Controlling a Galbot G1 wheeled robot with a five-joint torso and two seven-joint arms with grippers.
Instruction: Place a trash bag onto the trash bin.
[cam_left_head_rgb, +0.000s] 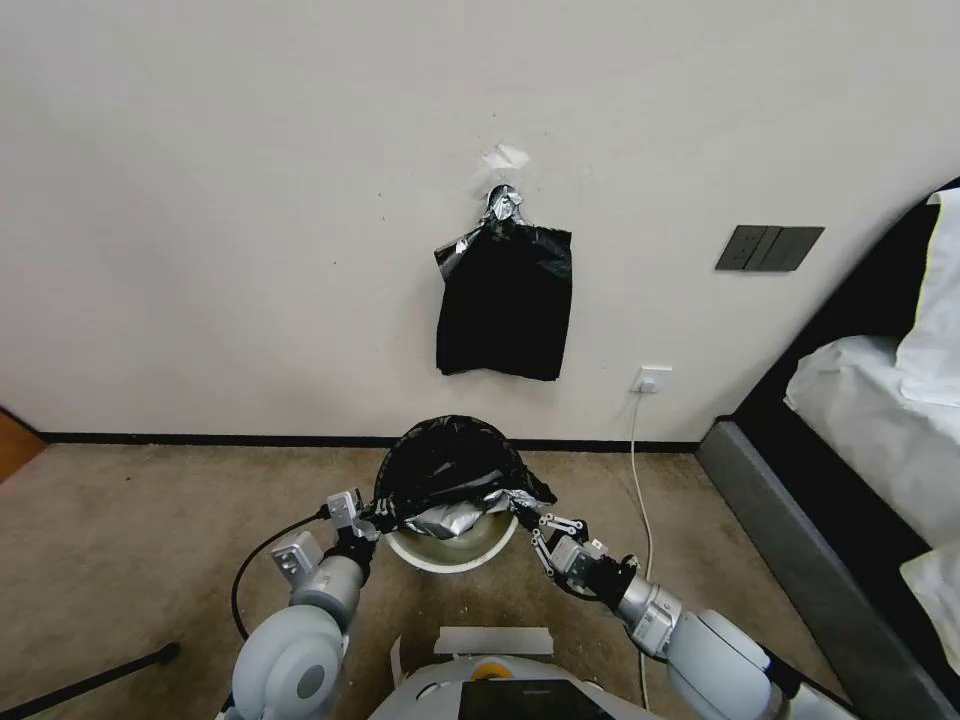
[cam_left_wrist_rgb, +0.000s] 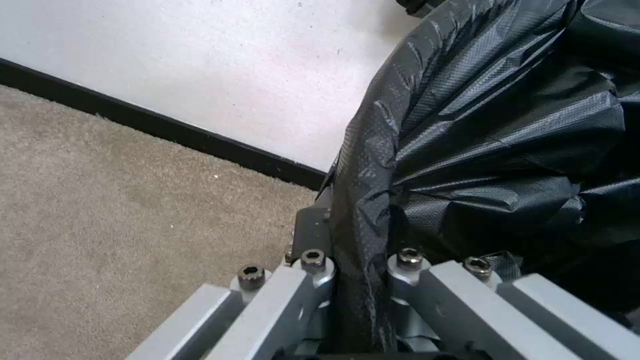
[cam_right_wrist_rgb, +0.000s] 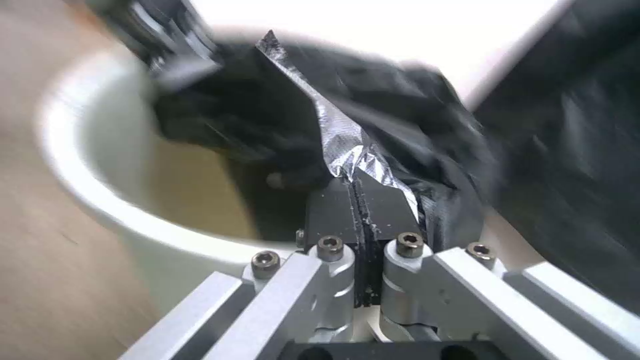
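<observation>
Both grippers clamped on the bag (cam_left_head_rgb: 450, 465), one each side of its mouth. Left gripper (cam_left_head_rgb: 372, 518) pinches the hem at the bin's left rim; the left wrist view shows a pleat of film squeezed between the jaws (cam_left_wrist_rgb: 357, 280). Right gripper (cam_left_head_rgb: 527, 517) holds the opposite hem at the right rim, pads shut on a silvery fold (cam_right_wrist_rgb: 357, 170).

Reason for the split grip, I'd say: pulling the hem apart keeps the mouth open wide enough to go round the rim.

Bag sits on the bin (cam_left_head_rgb: 455, 555), far rim covered, near rim bare and cream. Mouth faces up, tilted, not level. Bag's body hangs down into the bin; the stretched hem runs left-right between the grippers.

Bin stands upright on the carpet (cam_left_head_rgb: 150, 530), near the wall, below the bundle (cam_left_head_rgb: 505, 310) hung there.
</observation>
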